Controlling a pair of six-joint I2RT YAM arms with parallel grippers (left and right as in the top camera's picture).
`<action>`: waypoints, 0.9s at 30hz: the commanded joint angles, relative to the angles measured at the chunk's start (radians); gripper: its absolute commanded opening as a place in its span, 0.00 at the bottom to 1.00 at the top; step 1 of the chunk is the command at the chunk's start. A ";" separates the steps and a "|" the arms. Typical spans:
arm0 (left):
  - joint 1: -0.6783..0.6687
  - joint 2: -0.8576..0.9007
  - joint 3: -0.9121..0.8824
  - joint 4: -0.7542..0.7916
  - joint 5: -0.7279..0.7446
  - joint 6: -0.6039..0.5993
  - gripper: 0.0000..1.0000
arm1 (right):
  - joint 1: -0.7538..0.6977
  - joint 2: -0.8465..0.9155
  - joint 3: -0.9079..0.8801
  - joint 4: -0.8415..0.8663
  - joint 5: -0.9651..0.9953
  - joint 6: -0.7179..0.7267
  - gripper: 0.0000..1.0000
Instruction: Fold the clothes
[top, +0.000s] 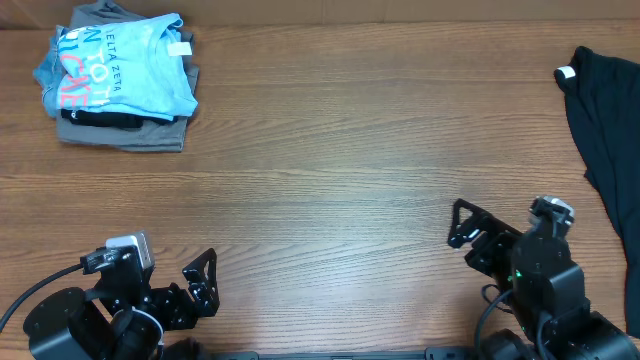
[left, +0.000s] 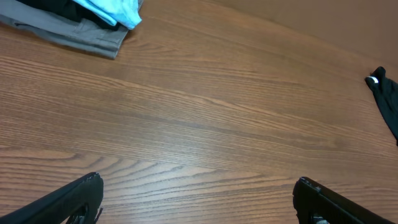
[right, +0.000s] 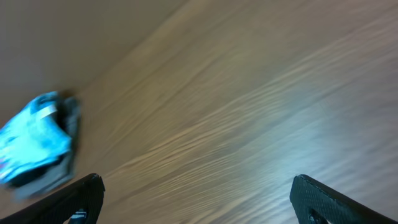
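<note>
The clothes lie in two places. A folded light blue T-shirt (top: 120, 65) with coral and white lettering tops a small stack at the table's far left; it also shows in the left wrist view (left: 115, 9) and, blurred, in the right wrist view (right: 34, 140). A black garment (top: 610, 120) with a white tag lies loose at the far right edge (left: 387, 93). My left gripper (top: 203, 283) (left: 198, 183) is open near the front left, over bare wood. My right gripper (top: 462, 232) (right: 198, 180) is open near the front right, holding nothing, left of the black garment.
Under the blue shirt sit a folded black piece (top: 100, 118) and a grey garment (top: 125, 135) (left: 74, 34). The wooden table (top: 330, 150) stretches between the stack and the black garment. Both arm bases stand at the front edge.
</note>
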 joint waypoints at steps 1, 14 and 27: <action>-0.001 -0.008 -0.005 0.002 -0.008 -0.006 1.00 | -0.083 -0.039 -0.016 -0.039 0.067 -0.018 1.00; -0.001 -0.008 -0.005 0.002 -0.008 -0.006 1.00 | -0.461 -0.428 -0.339 0.163 -0.184 -0.341 1.00; -0.001 -0.008 -0.005 0.001 -0.008 -0.006 1.00 | -0.492 -0.541 -0.756 0.843 -0.367 -0.491 1.00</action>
